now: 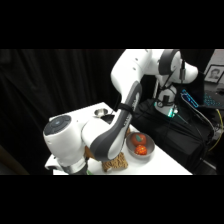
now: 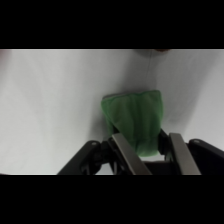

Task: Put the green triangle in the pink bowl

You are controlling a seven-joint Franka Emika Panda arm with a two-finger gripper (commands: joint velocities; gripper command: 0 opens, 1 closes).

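The tool straddles the green triangle, not yet gripping it.

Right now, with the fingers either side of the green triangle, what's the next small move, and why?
Probably close the gripper on the green triangle. In the wrist view the block sits on the white table between the two fingers, which stand apart on either side of its near end. The pink bowl isn't in view, so grasp before heading anywhere.

My claw straddles the green triangle; bare white tabletop lies open all around it. Beside my arm, the metal fruit bowl crowds the tabletop.
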